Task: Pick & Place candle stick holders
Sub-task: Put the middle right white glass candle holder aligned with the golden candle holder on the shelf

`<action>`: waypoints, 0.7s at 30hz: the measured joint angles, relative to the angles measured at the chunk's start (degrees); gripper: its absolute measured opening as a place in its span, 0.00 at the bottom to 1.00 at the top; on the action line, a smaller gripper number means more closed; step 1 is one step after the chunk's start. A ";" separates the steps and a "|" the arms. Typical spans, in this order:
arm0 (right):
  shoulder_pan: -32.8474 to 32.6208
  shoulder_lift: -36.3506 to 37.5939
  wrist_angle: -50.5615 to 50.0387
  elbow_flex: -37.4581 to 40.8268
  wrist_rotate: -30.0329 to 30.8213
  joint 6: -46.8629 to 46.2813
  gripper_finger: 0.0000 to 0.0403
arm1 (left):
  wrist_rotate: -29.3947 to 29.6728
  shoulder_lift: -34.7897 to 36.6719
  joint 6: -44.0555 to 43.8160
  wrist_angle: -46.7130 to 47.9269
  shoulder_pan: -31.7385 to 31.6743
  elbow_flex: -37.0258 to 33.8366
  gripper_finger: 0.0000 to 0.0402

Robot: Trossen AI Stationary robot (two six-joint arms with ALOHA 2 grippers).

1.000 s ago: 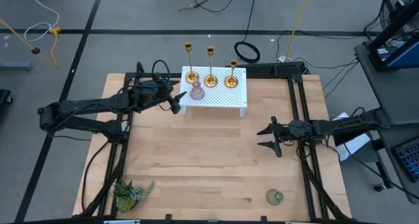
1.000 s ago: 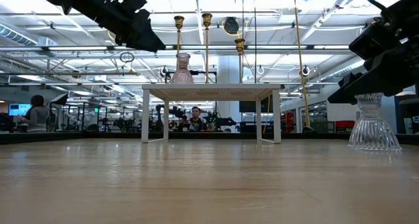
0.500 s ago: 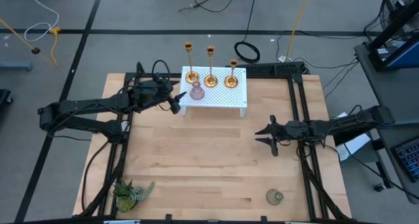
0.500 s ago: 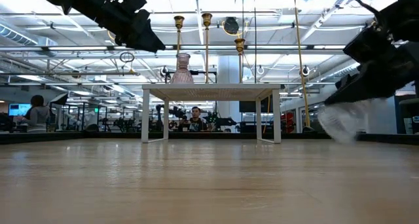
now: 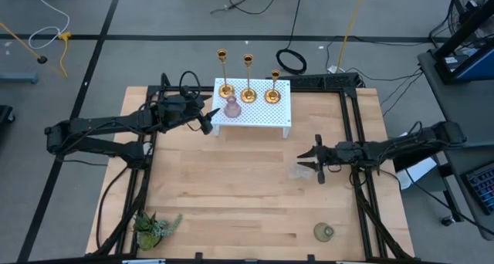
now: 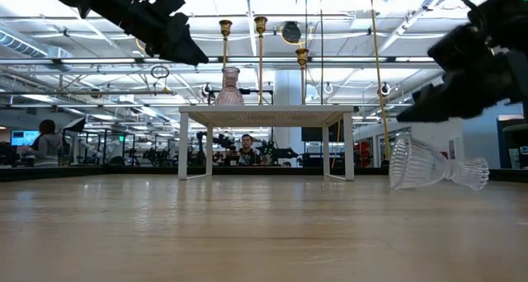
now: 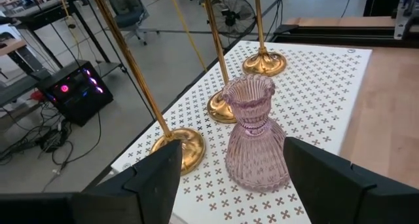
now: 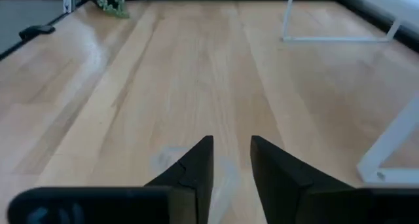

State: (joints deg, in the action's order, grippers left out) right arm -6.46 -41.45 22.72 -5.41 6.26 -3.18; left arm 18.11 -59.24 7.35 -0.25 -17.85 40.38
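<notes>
On the white perforated rack [image 5: 262, 119] stand three gold candlesticks [image 5: 248, 82] and a pink glass holder [image 7: 255, 135]. My left gripper [image 5: 207, 122] hangs open just short of the pink holder, one finger off to each side and touching nothing. A clear glass holder [image 6: 437, 162] lies on its side on the table, mouth toward the table's right. My right gripper [image 5: 316, 162] hovers just over it at the table's right. Its fingers [image 8: 196, 162] stand a little apart, with table showing in the gap. My left gripper touches nothing. My right gripper stands right above the clear holder's ribbed side [image 6: 429, 146]; whether a finger touches it I cannot tell. Part of the clear holder shows between its fingers.
A green glass holder [image 5: 324, 232] stands near the table's near right corner and a plant sprig [image 5: 154, 227] lies at the near left. The wooden top between them and the rack lies bare but for the clear holder. Black frame rails [image 5: 356, 133] run along the table's sides.
My right gripper has narrowed its fingers, risen a little and shifted toward the table's left. The clear holder, which stood upright between its fingers, has tipped over and now lies on its side, mouth toward the right.
</notes>
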 joint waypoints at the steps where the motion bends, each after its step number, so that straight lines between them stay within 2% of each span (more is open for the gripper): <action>1: 0.00 -0.47 1.45 -0.86 -0.01 0.72 0.27 | 0.00 0.00 0.00 0.00 0.00 0.00 0.67; 4: 0.00 -1.60 3.58 -3.58 0.18 2.91 0.35 | -0.01 0.00 -0.01 -0.01 0.00 0.00 0.67; 9: -0.35 -4.73 -1.10 -9.59 0.93 0.89 0.46 | -0.04 0.00 -0.02 0.02 -0.02 0.00 0.67; 16: -6.94 -12.40 -29.52 -23.63 -0.33 -4.24 0.49 | -0.39 0.00 -0.15 0.60 -0.01 0.00 0.67; 21: -12.09 -16.14 -49.59 -33.35 -0.32 -12.54 0.47 | -1.97 0.00 -0.39 1.82 0.00 0.00 0.67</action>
State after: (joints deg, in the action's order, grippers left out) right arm -18.54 -57.59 -26.87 -38.76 5.94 -15.72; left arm 16.14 -59.24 6.96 1.57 -17.85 40.38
